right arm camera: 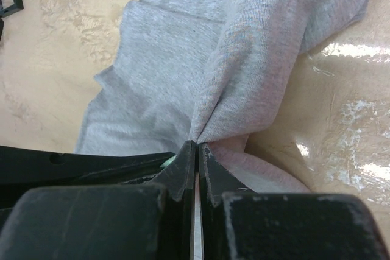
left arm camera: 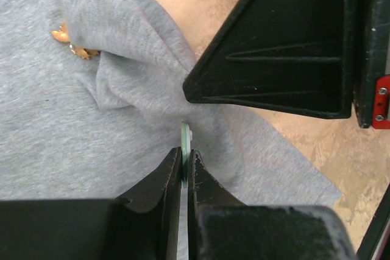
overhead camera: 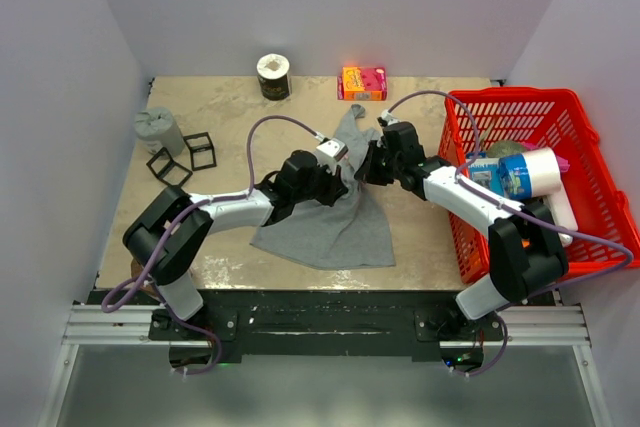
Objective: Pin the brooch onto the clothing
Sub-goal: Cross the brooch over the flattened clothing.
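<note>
Left jaws grip a thin green disc (left arm camera: pixel 185 138); right jaws pinch the clothing (right arm camera: pixel 244 59). Hold fabric taut; align disc squarely with the fabric.

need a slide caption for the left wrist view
Left gripper pinches a thin pale green disc over the grey top while the right gripper holds a fold of the fabric.
</note>
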{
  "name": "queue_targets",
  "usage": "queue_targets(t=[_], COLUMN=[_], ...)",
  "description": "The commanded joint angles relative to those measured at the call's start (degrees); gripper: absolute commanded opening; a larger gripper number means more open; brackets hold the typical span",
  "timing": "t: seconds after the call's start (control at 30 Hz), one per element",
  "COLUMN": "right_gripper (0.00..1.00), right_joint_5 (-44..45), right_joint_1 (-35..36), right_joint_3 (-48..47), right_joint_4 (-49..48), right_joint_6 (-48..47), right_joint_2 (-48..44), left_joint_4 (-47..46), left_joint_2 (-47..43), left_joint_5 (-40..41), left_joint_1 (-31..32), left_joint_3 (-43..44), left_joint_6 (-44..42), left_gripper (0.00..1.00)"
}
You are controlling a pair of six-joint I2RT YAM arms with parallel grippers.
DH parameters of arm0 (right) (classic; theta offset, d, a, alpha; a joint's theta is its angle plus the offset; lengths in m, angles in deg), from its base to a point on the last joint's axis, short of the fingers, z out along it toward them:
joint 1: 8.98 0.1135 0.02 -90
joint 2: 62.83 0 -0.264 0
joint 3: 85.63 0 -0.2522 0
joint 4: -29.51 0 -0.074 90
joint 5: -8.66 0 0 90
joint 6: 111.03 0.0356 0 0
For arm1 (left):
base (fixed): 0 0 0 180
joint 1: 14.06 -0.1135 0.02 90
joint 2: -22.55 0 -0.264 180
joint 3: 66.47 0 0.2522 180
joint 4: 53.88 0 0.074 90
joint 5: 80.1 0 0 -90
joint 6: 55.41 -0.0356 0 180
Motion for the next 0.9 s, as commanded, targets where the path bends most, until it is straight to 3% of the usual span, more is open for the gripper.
queue_targets(t=[0.0,0.37,0.63,0.87], right_gripper=[0.00,0.00,0.00,0.00], right_joint_5=[-1.39,-2.09,-1.83,-2.18], right_joint_1=[-0.14,-0.13,0.04,0.04], right_joint_3=[0.25,2.27,2.01,2.10], right_joint_4=[-2.66,-4.33,-3.98,-4.59], right_joint_6=[1.00,1.96,2.23,2.84], right_joint_2=[-1.33,0.17,-0.97,-0.27], left_joint_4=[-2.55,-4.49,0.95,1.22], left_joint_2=[-2.30,-3.89,-2.48,-2.30], left_joint_5=[2.84,3.63,13.02,15.14], left_joint_1=[0.43,2.28,4.48,5.97], left_joint_3=[0.69,-0.81,1.03,1.56], left_joint_6=[-0.65,-0.29,-4.86,-6.10], left_gripper=[0.00,0.00,0.00,0.00])
